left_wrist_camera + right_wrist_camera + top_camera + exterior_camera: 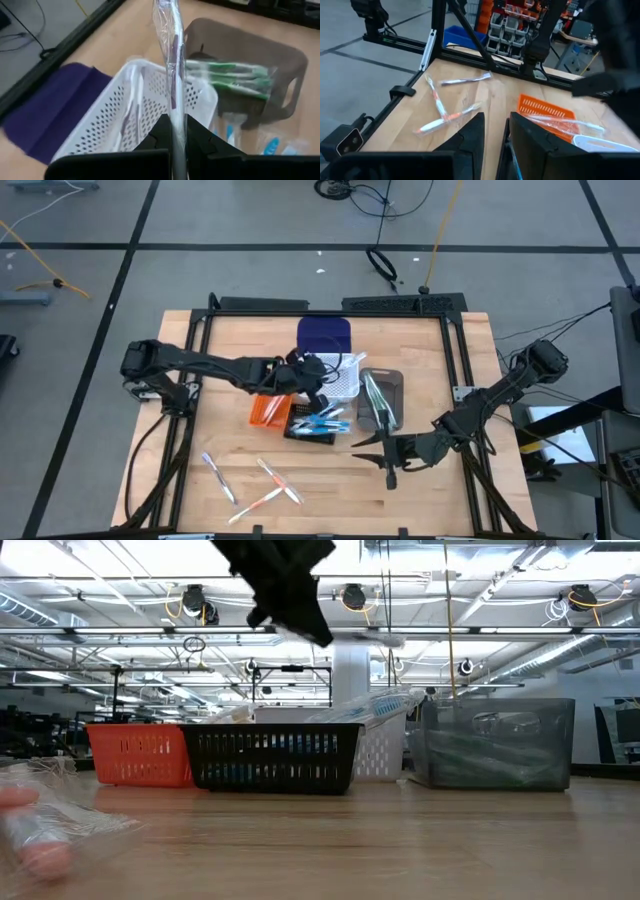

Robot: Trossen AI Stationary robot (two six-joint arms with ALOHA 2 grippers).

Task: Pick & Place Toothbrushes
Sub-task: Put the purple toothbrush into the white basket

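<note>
Wrapped toothbrush (173, 75), purple-accented, pinched upright in the left end effector (174, 131), its fingers pressed together on the handle, above the white bin (131, 112). Right end effector (493, 131): high over the bench (180, 450) at its right front, fingers slightly parted, nothing between them.

Surface: pale wood bench in a black frame; grey floor with cables; ceiling lights and racking in the room behind.

Containers, clustered mid-bench:
- white bin, perforated, one wrapped brush inside;
- grey bin (384, 398), green toothbrushes (235, 77);
- black bin (318, 427), blue toothbrushes (322, 423);
- orange bin (268, 410), contents unclear;
- dark blue cloth (325, 335) behind the white bin.

Loose toothbrushes (255, 483): two orange and white, one purple and white, front left of bench.

No legible writing.
</note>
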